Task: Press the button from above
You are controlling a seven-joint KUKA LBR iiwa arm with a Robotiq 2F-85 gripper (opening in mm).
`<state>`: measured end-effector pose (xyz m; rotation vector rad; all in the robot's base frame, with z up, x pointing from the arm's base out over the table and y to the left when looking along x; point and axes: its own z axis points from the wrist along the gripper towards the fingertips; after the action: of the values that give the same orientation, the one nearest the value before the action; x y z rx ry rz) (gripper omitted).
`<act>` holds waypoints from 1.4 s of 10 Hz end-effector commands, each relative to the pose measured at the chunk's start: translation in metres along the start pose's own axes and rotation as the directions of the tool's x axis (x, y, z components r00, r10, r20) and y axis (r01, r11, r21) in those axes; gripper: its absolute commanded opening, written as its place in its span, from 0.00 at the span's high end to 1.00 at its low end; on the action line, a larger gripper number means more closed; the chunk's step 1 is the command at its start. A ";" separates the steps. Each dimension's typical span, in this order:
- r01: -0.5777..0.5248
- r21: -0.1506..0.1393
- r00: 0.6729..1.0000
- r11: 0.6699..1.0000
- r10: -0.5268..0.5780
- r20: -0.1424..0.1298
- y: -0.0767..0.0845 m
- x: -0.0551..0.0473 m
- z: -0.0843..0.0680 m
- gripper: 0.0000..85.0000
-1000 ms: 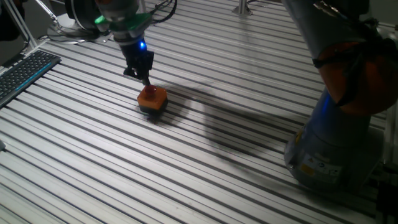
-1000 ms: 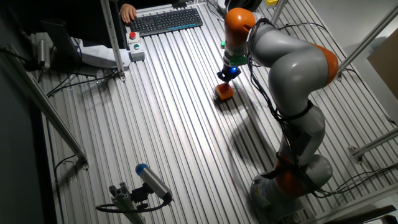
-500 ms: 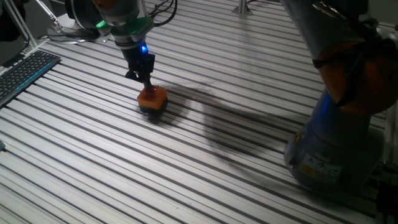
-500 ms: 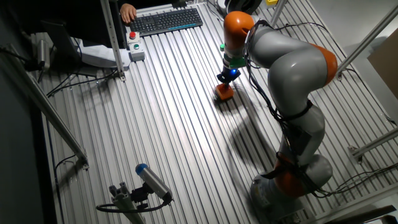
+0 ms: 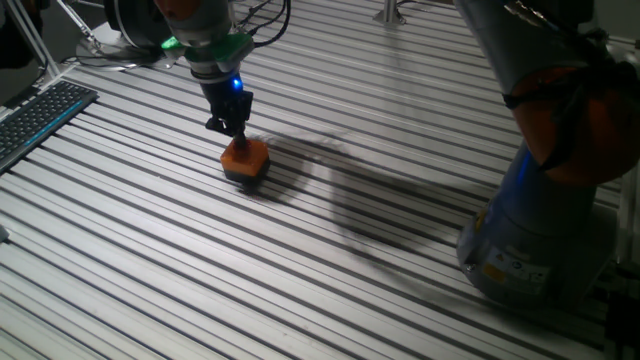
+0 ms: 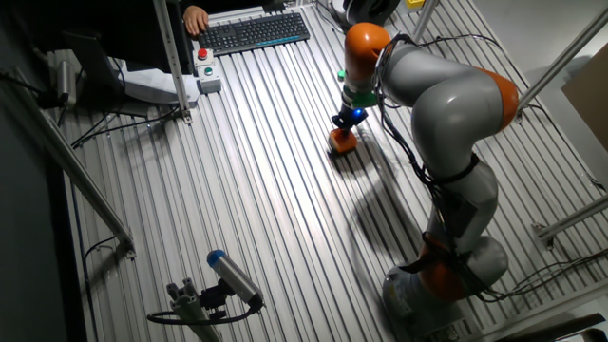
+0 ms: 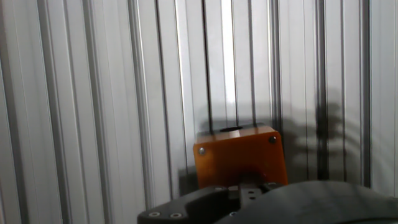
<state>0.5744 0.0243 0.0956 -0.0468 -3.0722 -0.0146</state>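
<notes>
The button (image 5: 245, 157) sits on the ribbed tabletop (image 5: 330, 250), directly beneath the claw (image 5: 238, 134). The claw tip meets the button's top. The claw fingers are together.

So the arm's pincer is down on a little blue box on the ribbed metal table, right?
Not blue: the box is orange, as the hand view shows plainly. The rest holds: the pincer is down on it, on the ribbed metal table.

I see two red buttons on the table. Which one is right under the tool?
The button in the orange box mid-table, directly below the tool. The other red button sits on a grey box by the keyboard.
</notes>
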 end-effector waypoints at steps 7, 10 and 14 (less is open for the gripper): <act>-0.040 -0.021 0.999 0.999 0.040 -0.030 -0.001 0.021 -0.072 1.00; -0.059 -0.077 0.998 0.995 0.060 0.003 -0.013 0.035 -0.085 1.00; -0.032 -0.031 0.998 0.999 0.033 0.047 -0.010 0.030 -0.080 1.00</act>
<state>0.5503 0.0136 0.1770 -0.1009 -3.1276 -0.0491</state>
